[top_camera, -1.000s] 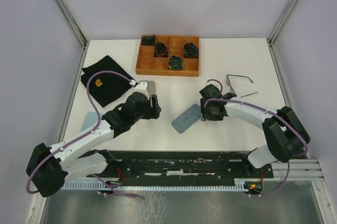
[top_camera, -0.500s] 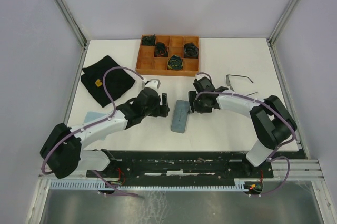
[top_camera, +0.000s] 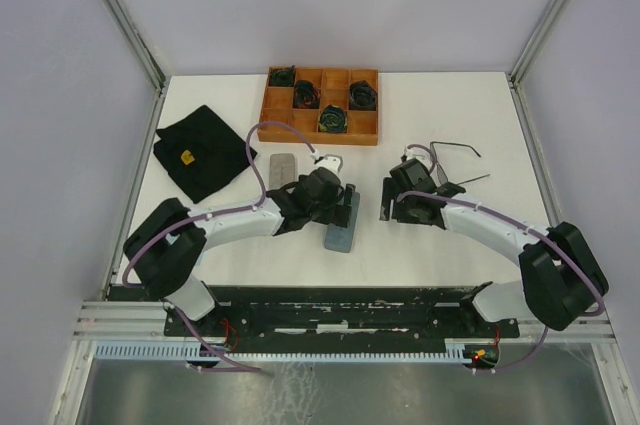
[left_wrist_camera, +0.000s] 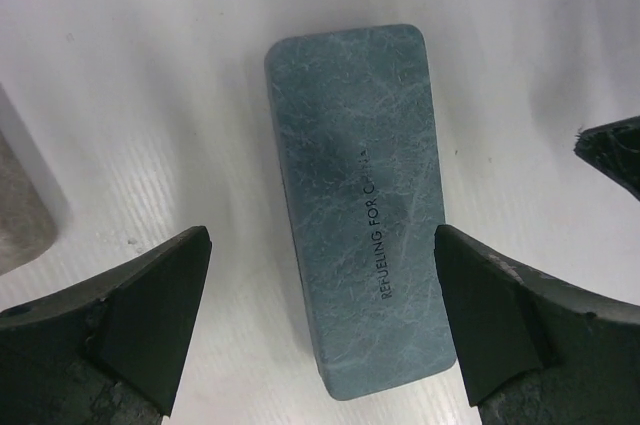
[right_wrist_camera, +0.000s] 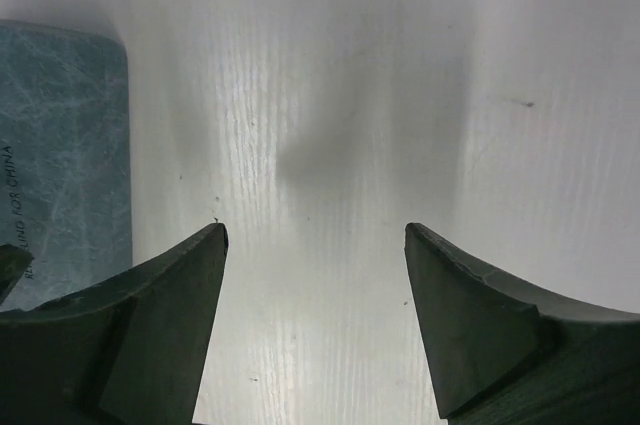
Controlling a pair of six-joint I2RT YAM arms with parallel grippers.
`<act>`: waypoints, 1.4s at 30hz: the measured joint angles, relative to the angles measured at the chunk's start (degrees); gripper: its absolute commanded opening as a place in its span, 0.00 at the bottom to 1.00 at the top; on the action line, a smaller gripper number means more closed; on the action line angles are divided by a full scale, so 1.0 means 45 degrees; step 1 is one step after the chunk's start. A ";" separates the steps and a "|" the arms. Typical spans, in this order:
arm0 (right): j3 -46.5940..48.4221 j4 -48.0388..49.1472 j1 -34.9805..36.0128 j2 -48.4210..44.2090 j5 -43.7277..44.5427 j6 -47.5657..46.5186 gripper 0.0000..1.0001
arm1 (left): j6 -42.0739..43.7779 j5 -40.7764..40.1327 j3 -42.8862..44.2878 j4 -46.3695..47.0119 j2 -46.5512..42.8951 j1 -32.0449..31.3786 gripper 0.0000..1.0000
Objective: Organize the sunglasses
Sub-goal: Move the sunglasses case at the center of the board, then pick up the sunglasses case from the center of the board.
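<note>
L end effector (left_wrist_camera: 322, 235) spread astride blue case (left_wrist_camera: 352, 165); R end effector (right_wrist_camera: 315, 230) spread, beside it.

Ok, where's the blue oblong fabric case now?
The blue oblong case lies mid-table in the top view, under the open left gripper, left of the right gripper, with the grey case behind-left.

I find the case (left_wrist_camera: 355, 205) blue-grey, matt and leather-like, with fine crackle veining and dark printed lettering. The worktop (right_wrist_camera: 330, 95) is white, finely ribbed, with a soft sheen. On the left pincer (left_wrist_camera: 322, 245) the fingers (left_wrist_camera: 140, 315) read as matt black plastic, edges scuffed and rough; the right pincer (right_wrist_camera: 315, 235) looks alike. The tray (top_camera: 365, 123) is plain orange-brown wood. The cloth (top_camera: 200, 150) is matt black. The sunglasses (top_camera: 450, 145) are thin dark wire.
</note>
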 measured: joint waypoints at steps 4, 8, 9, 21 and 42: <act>-0.0593 -0.0049 0.0000 -0.0515 0.0034 0.0175 0.81 | 0.0000 -0.0316 0.0321 -0.0107 0.0758 -0.0461 1.00; -0.0947 -0.0034 0.0000 -0.0733 0.0024 0.0253 0.81 | 0.0000 -0.0607 0.0568 -0.0107 0.1137 -0.0937 1.00; -0.1010 -0.0039 0.0000 -0.0738 0.0024 0.0257 0.81 | 0.0000 -0.0641 0.0607 -0.0102 0.1175 -0.1020 1.00; -0.1200 0.0015 -0.0015 -0.0763 -0.0019 0.0282 0.82 | 0.0107 -0.1753 0.1666 -0.1054 0.2293 -0.1564 0.89; -0.1617 0.0321 -0.0015 -0.2705 -0.0661 0.0180 0.85 | 0.0403 -0.1880 0.1219 -0.1433 0.0529 -0.1715 0.03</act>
